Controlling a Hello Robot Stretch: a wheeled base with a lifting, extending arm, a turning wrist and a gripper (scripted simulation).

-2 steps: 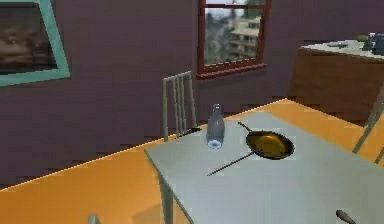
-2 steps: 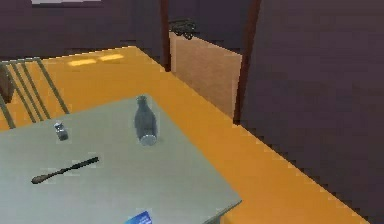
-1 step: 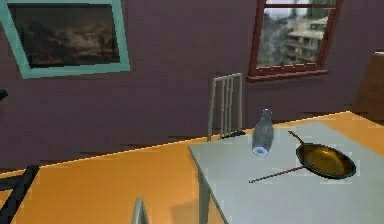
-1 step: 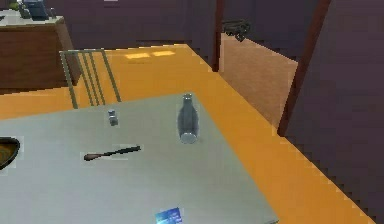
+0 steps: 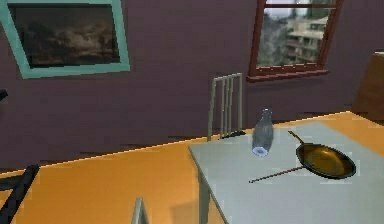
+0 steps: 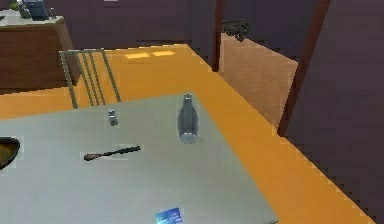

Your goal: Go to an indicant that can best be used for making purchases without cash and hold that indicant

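Observation:
A small flat blue card (image 6: 168, 214) lies on the pale grey table (image 6: 230, 190), close to the arm side view's bottom edge and a little left of the middle. It lies flat on the tabletop, apart from the other things there.
On the table stand a clear bottle (image 6: 186, 119) (image 5: 262, 133), a small shaker (image 6: 113, 118), a dark long-handled utensil (image 6: 112, 153) and a brass pan (image 5: 327, 160). A slatted chair (image 6: 90, 75) (image 5: 226, 103) stands at the far side. A framed painting (image 5: 72, 35) and a window (image 5: 292, 38) hang on the purple wall. The floor is orange.

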